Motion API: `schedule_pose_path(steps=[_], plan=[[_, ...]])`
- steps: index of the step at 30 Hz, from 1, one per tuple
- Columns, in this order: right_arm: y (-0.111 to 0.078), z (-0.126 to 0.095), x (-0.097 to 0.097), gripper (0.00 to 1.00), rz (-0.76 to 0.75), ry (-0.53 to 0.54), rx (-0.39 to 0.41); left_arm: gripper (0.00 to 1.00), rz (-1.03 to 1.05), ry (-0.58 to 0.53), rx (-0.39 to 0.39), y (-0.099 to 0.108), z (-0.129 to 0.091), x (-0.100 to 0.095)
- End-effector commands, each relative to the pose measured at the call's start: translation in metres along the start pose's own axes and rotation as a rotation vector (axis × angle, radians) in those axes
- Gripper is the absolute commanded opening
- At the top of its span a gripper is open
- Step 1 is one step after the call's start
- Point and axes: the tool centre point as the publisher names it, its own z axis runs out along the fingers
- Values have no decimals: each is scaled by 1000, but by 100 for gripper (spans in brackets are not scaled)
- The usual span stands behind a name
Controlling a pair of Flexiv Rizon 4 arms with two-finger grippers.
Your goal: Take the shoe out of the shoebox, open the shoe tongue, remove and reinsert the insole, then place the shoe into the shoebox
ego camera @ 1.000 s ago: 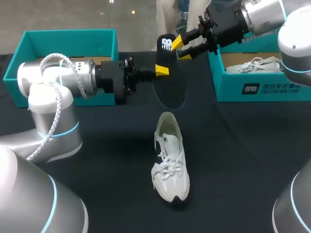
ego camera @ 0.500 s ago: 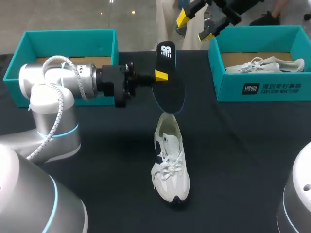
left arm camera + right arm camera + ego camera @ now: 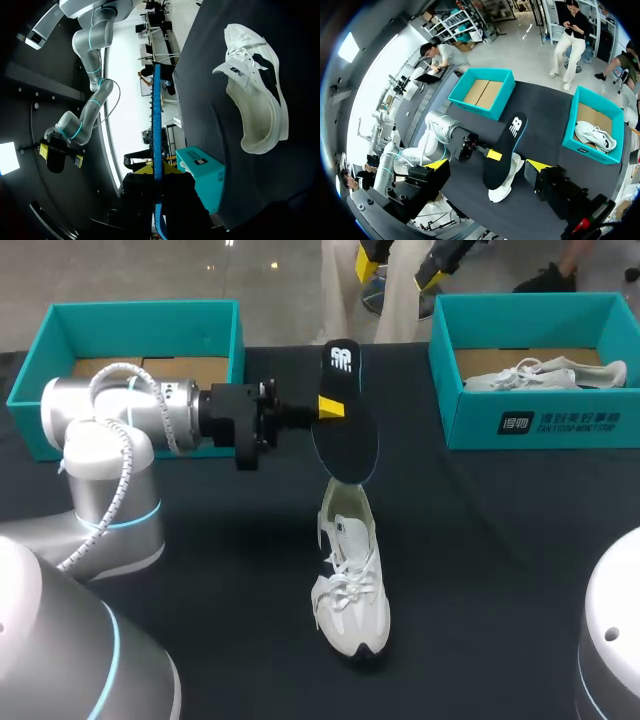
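Observation:
My left gripper (image 3: 330, 407) is shut on the edge of a black insole (image 3: 346, 425), which hangs upright with its toe just above the heel opening of a white shoe (image 3: 348, 575) lying on the dark table. In the left wrist view the insole (image 3: 156, 130) shows edge-on between the fingers of the left gripper (image 3: 159, 172), with the shoe (image 3: 255, 110) beside it. My right gripper (image 3: 400, 268) is open, high above the table's far edge. From the right wrist view its gripper (image 3: 487, 165) stands wide open far above the insole (image 3: 505, 145) and the shoe (image 3: 501, 189).
A teal shoebox (image 3: 535, 425) at the back right holds a second white shoe (image 3: 545, 373). Another teal shoebox (image 3: 135, 320), with only its cardboard floor showing, stands at the back left behind my left arm (image 3: 120, 420). Dark cloth covers the table (image 3: 500, 570).
My right gripper let go of the insole's top, opened wide and rose away over the table's far edge. The left gripper kept the insole and brought it slightly down toward the shoe.

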Motion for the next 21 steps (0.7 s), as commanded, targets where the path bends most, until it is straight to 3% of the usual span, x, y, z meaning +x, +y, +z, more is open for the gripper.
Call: schedule_pose_path(steps=[1, 21], plan=[[5, -3, 6, 100, -4, -131, 13, 0, 4, 1, -4, -3, 1, 0], [5, -7, 14, 100, 9, -191, 55, 0, 15, 13, -8, -9, 2, -1]])
